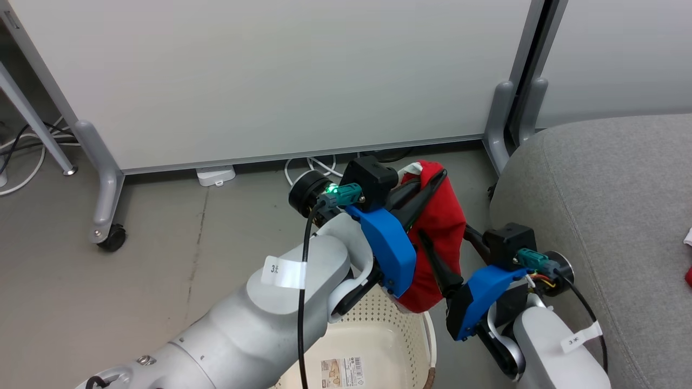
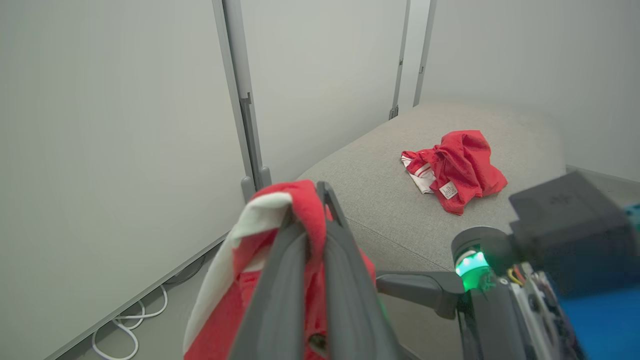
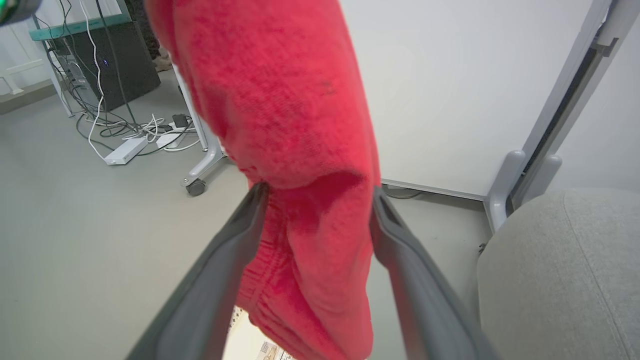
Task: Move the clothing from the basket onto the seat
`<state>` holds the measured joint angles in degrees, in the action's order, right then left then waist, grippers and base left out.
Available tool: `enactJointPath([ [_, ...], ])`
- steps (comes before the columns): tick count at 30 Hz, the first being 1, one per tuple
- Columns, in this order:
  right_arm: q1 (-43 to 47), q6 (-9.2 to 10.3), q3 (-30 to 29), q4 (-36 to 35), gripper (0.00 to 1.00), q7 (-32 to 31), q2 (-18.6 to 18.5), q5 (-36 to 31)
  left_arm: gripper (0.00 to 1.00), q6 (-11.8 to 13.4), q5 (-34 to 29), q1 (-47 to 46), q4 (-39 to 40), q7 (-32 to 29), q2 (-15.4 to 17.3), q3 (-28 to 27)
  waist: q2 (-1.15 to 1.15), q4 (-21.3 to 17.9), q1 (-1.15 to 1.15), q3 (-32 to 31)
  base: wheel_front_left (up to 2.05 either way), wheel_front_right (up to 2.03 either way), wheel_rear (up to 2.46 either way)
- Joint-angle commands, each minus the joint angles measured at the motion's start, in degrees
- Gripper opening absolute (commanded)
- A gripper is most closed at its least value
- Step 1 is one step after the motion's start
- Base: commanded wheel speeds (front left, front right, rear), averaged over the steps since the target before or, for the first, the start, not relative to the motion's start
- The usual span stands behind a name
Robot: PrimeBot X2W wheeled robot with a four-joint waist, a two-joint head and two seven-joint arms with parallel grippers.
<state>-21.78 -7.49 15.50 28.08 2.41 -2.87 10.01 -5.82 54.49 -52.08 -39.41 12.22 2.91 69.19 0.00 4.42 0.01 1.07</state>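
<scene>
My left gripper is shut on the top edge of a red garment with white trim, which hangs above the cream basket; its pinched fingertips also show in the left wrist view. My right gripper stands open with the hanging cloth between its spread fingers, just touching both. A second piece of red clothing lies crumpled on the grey seat, which stands to the right of the basket. The basket's bottom shows a sticker label.
White partition panels on grey castor feet stand close behind the basket and seat. Cables and a power strip lie on the grey floor along the panels. A black box stands farther left.
</scene>
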Motion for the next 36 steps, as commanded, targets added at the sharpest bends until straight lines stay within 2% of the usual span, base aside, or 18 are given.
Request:
enactJointPath([
  [1,-1.4,-0.01,0.4,1.1,1.00,0.5,0.0,0.5,0.00,0.3,0.2,-0.9,0.1,0.4,0.0,0.2,0.00,0.0,-0.01,0.0,0.00,0.00,0.00],
  [8,-4.9,-0.01,2.8,7.4,1.00,3.2,0.0,2.6,0.00,0.2,1.1,-0.7,0.2,0.5,0.0,1.5,0.00,0.2,-0.01,-0.6,0.00,0.00,0.00],
  [9,-5.2,-0.01,3.2,7.9,0.76,3.3,0.0,3.1,0.00,0.3,1.3,-0.7,0.2,0.6,0.0,1.6,0.00,0.2,-0.01,-0.7,0.00,0.00,0.00],
  [11,-5.7,-0.01,3.8,9.1,0.00,3.9,0.0,4.0,0.00,0.2,1.5,-0.6,0.0,0.6,0.0,2.0,0.00,0.1,-0.01,-0.9,0.00,0.00,0.00],
  [35,-7.4,-0.01,6.6,14.5,0.00,7.3,0.0,7.8,0.00,0.9,3.2,-0.7,-1.1,1.0,0.0,3.5,0.00,-1.0,-0.01,-1.6,0.00,0.00,0.00],
  [36,-7.5,-0.01,6.7,14.6,0.00,7.4,0.0,8.0,0.14,1.0,3.4,-0.7,-1.2,1.0,0.0,3.5,0.00,-1.0,-0.01,-1.6,0.00,0.00,0.00],
])
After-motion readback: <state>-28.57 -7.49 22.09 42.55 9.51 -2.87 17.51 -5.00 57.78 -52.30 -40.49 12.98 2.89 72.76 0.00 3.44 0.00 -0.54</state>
